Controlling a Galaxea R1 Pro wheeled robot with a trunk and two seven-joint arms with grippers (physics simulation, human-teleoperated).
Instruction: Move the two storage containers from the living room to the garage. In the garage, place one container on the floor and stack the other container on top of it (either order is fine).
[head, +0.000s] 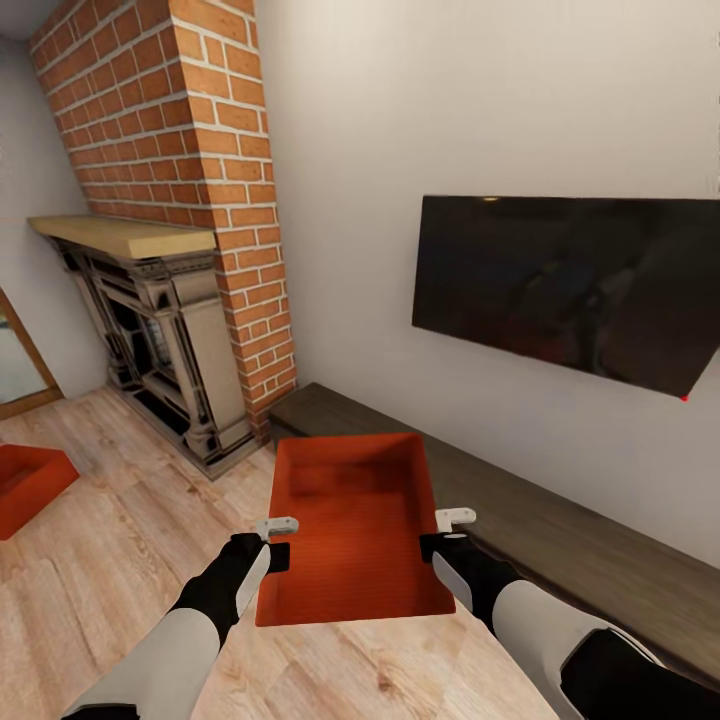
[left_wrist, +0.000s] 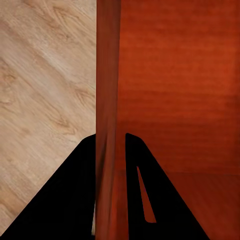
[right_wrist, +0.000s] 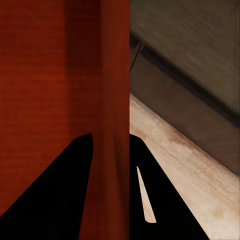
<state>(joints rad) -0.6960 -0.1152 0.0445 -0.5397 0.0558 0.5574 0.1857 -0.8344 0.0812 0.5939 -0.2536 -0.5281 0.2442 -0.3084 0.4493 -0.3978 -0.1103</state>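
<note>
One red-orange storage container (head: 350, 530) hangs level between my two arms, lifted off the wood plank floor (head: 120, 570) in the living room. My left gripper (head: 277, 543) is shut on its left long wall, and my right gripper (head: 441, 535) is shut on the opposite wall. In the left wrist view the thin wall (left_wrist: 107, 90) runs between the black fingers (left_wrist: 70, 200). The right wrist view shows the other wall (right_wrist: 114, 75) pinched the same way by its fingers (right_wrist: 150, 190). The second container (head: 25, 485) rests on the planks at the far left, cut off by the picture's edge.
The long low dark-brown cabinet (head: 570, 530) runs along the wall just right of the held container, under a black wall screen (head: 570, 285). The brick chimney (head: 190, 150) and ornate fireplace (head: 160, 340) stand ahead to the left. A wood-framed panel (head: 20, 365) sits at the left edge.
</note>
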